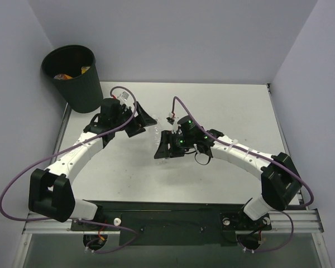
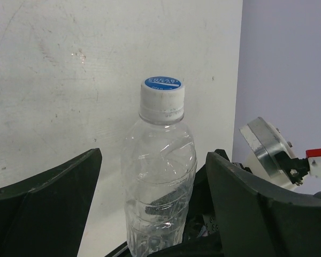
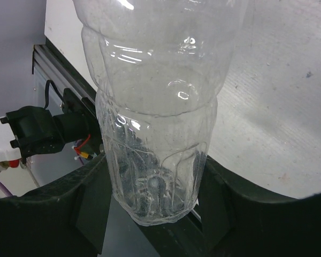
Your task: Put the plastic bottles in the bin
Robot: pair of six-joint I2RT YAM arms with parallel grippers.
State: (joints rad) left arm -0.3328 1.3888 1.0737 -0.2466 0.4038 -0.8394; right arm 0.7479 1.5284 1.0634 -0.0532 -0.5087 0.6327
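My right gripper clasps the clear bottle by its base, apparently presenting it to the wide-spread left gripper, nearer the bin.

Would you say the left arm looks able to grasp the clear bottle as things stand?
Probably yes: the clear bottle sits between the fingers of the open left pincer, with nothing in the way. The right pincer seems clamped on its base.

One clear bottle, one black bin, two arms.
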